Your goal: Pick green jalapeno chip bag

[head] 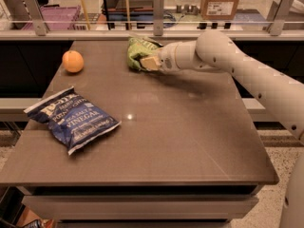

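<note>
The green jalapeno chip bag (137,50) lies crumpled at the far edge of the brown table (180,127), near the middle. My gripper (148,62) reaches in from the right on the white arm (223,51) and sits against the bag's right front side, touching it. The gripper covers part of the bag.
A large dark blue "VINEGAR" bag (72,118) lies at the table's front left. A round orange fruit (72,61) sits at the far left. A rail with metal posts (158,8) runs behind the table's far edge, with boxes and bins beyond it.
</note>
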You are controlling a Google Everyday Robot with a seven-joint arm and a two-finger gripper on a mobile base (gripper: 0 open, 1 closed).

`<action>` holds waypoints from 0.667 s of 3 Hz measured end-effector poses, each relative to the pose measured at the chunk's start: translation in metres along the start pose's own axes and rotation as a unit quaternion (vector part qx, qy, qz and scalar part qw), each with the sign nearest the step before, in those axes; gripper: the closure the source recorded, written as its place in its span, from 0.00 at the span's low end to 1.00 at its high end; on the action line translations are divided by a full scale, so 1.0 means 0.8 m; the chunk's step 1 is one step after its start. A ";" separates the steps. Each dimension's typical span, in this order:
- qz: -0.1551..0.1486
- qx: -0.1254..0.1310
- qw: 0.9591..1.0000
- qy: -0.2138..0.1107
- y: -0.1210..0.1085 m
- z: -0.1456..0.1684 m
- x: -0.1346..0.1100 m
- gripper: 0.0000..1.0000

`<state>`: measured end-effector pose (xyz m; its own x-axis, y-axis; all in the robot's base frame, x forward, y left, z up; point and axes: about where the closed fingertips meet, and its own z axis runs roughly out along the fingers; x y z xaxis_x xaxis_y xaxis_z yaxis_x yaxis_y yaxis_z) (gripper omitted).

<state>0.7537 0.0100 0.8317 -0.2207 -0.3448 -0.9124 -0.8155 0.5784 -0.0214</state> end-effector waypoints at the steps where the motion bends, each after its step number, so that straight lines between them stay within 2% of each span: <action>1: 0.000 0.000 1.000 0.000 0.000 0.000 0.000 1.00; 2: 0.000 0.000 1.000 0.000 0.000 0.000 -0.001 1.00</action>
<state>0.7537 0.0101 0.8321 -0.2203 -0.3450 -0.9124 -0.8157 0.5781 -0.0216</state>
